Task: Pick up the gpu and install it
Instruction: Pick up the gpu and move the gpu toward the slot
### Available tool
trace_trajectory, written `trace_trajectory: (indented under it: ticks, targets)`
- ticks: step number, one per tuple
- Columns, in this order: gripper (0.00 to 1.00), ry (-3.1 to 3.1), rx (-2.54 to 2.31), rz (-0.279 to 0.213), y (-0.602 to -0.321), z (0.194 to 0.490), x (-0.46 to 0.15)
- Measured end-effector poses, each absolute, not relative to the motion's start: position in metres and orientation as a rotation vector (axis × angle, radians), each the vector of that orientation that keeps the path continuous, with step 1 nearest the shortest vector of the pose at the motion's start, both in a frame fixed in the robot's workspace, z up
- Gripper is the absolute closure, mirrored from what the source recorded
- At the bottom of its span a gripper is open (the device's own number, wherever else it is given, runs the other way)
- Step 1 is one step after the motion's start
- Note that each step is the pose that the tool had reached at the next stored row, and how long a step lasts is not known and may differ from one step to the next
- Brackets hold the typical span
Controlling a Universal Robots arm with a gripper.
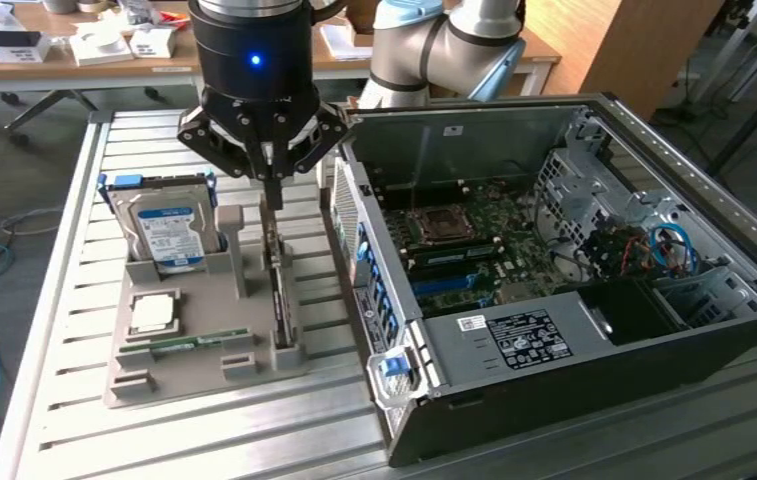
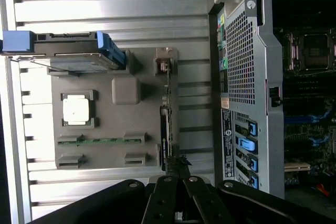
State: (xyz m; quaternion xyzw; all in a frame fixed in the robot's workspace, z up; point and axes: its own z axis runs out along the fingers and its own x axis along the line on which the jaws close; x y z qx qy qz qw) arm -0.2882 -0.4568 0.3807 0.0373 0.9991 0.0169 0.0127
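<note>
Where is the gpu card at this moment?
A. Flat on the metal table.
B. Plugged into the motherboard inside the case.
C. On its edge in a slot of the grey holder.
C: the gpu stands on its edge in the grey holder, beside the open computer case.

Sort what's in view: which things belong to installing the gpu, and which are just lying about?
Job in hand:
- gpu, standing on edge in the grey holder
- gripper, shut, just above the card's end
- open computer case

Lying about:
- hard drive
- processor chip
- memory stick
- boxes on the desk behind
</note>
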Motion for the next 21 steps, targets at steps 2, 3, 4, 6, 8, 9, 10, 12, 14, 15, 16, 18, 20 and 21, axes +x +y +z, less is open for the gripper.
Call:
trace_trajectory:
  ticks: [2,3,4,6,8,9,10,12,14,15,16,18,20,21]
  targets:
    - [0.89,3.114,0.116,0.053,-0.4568,0.3807,-0.2882]
    - [0.89,3.114,0.116,0.053,-0.4568,0.3807,-0.2882]
    - [0.89,3.114,0.116,0.052,-0.4568,0.3807,-0.2882]
    - [0.89,3.114,0.116,0.052,-0.4568,0.3807,-0.2882]
    - [0.89,3.114,0.116,0.052,-0.4567,0.3807,-0.2882]
    - [0.89,3.114,0.116,0.053,-0.4568,0.3807,-0.2883]
    - [0.89,3.114,0.116,0.053,-0.4568,0.3807,-0.2883]
    - [0.83,3.114,0.116,0.052,-0.4568,0.3807,-0.2882]
    - [0.77,3.114,0.116,0.053,-0.4568,0.3807,-0.2882]
    - [0.71,3.114,0.116,0.052,-0.4568,0.3807,-0.2883]
    - [0.65,3.114,0.116,0.053,-0.4567,0.3807,-0.2883]
    - [0.59,3.114,0.116,0.053,-0.4568,0.3807,-0.2882]
    - [0.59,3.114,0.116,0.052,-0.4568,0.3807,-0.2882]
    - [0.53,3.114,0.116,0.053,-0.4568,0.3807,-0.2882]
